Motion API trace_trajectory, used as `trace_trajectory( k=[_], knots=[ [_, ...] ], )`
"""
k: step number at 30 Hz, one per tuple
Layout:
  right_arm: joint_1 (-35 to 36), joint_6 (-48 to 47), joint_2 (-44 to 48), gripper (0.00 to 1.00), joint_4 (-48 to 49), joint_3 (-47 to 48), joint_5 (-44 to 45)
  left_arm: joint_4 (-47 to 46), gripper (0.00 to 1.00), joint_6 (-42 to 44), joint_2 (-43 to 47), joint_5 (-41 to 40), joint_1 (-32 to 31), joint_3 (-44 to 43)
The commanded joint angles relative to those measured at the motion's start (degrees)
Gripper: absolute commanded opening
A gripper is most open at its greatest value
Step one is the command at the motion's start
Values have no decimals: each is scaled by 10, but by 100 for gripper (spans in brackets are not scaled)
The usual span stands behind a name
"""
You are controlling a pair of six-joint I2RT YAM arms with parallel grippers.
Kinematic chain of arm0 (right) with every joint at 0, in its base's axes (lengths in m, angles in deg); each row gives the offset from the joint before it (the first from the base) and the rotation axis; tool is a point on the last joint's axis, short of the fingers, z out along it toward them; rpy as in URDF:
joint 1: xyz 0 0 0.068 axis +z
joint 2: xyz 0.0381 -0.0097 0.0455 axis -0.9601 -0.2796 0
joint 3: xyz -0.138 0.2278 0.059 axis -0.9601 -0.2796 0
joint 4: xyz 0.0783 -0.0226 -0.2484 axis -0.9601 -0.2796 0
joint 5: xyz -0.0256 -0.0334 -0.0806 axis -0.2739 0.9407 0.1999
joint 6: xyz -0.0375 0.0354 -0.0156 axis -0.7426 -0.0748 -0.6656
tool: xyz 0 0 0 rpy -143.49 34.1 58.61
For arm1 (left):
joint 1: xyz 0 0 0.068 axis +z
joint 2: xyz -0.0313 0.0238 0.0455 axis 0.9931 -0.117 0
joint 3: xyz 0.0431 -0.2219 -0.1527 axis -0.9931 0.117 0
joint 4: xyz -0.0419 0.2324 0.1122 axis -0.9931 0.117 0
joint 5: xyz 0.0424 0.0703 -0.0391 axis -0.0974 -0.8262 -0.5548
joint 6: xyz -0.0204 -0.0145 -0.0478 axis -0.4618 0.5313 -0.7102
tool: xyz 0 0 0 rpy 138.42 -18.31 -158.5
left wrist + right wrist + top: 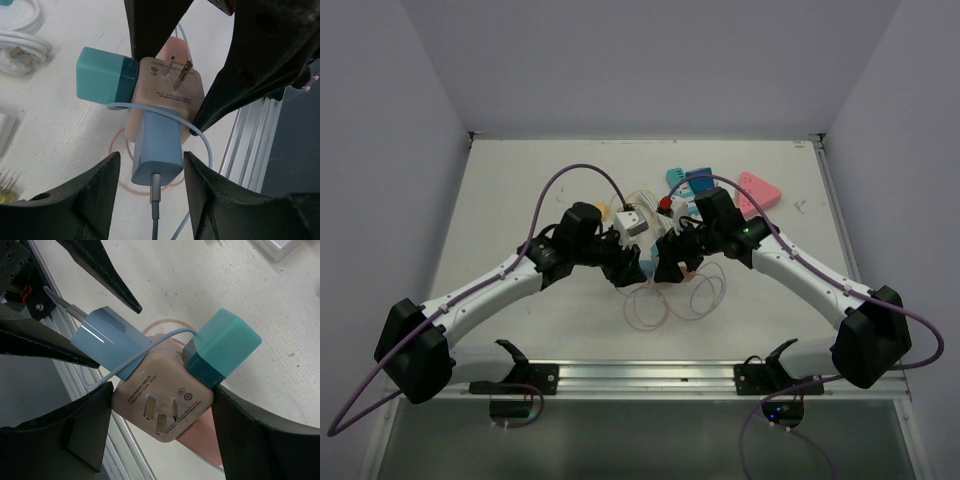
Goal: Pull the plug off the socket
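A beige socket cube (160, 395) is held above the table, its metal prongs facing the right wrist camera. A light blue plug (107, 342) with a grey cable sits in one side and a teal plug (222, 347) in another. My right gripper (162, 425) is shut on the cube. In the left wrist view the blue plug (157, 142) points at the camera. My left gripper (151, 200) is open, its fingers flanking the plug with gaps on both sides. The cube (170, 90) and teal plug (100, 75) lie beyond. In the top view both grippers (630, 268) (670, 265) meet at mid-table.
White chargers and cables (632, 220), blue blocks (690, 180) and a pink piece (758, 190) lie behind the grippers. A thin pink cable coil (670, 295) lies under them. The aluminium rail (650, 375) runs along the near edge. A white cable (20, 45) lies behind the grippers.
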Motion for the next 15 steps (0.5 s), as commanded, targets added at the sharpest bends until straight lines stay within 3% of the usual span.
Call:
trace_trajectory(
  k=[1,6,9,10,12,13,15],
  knots=[
    [2,-5,7,0,14,30,-21,-38,55,-4,-6,-20,-12,-29],
    [2,-3,3,0,14,29,-15,-52,45,-9,-23,-26,-34,-36],
    [2,-2,2,0,15,26,-12,-53,33,-6,-29,-29,-43,-37],
    [2,-2,2,0,14,26,-11,-53,23,-5,-29,-29,-45,-37],
    [2,-7,1,0,9,23,1,-52,12,-2,-26,-29,-46,-33],
    [2,-10,0,0,6,21,6,-52,1,3,-24,-30,-46,-30],
    [2,-19,-1,0,-7,15,22,-52,0,8,-11,-43,-46,-24]
  ],
)
